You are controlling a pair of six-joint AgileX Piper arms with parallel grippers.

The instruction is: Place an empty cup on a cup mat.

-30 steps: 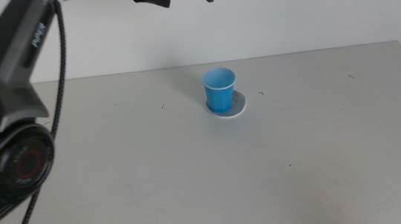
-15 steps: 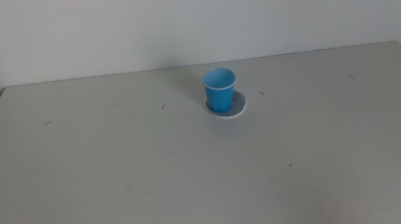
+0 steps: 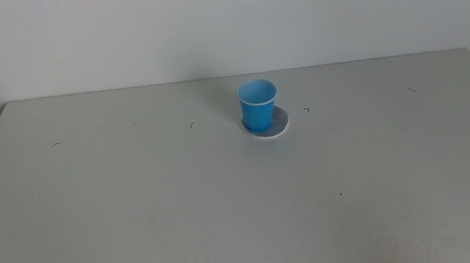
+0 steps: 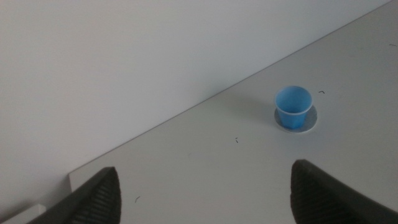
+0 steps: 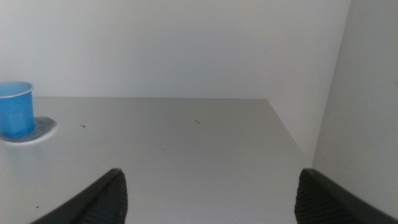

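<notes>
The blue cup (image 3: 258, 104) stands upright on the cup mat (image 3: 277, 127), a grey disc with a white edge, at the far middle of the table. The cup sits toward the mat's left side. It looks empty. Both also show in the left wrist view, cup (image 4: 293, 107) on mat (image 4: 308, 123), and in the right wrist view, cup (image 5: 16, 108) on mat (image 5: 42, 129). My left gripper (image 4: 208, 193) is open, pulled back far from the cup. My right gripper (image 5: 208, 193) is open, off to the cup's right. Neither arm shows in the middle view.
The grey table (image 3: 225, 202) has small dark specks. A white wall (image 3: 206, 21) stands behind its far edge. In the right wrist view a white panel (image 5: 367, 93) rises beside the table's edge.
One second ago the left arm filled the left of the middle view with its gripper at the top. It has withdrawn out of that view. The cup and mat have not moved.
</notes>
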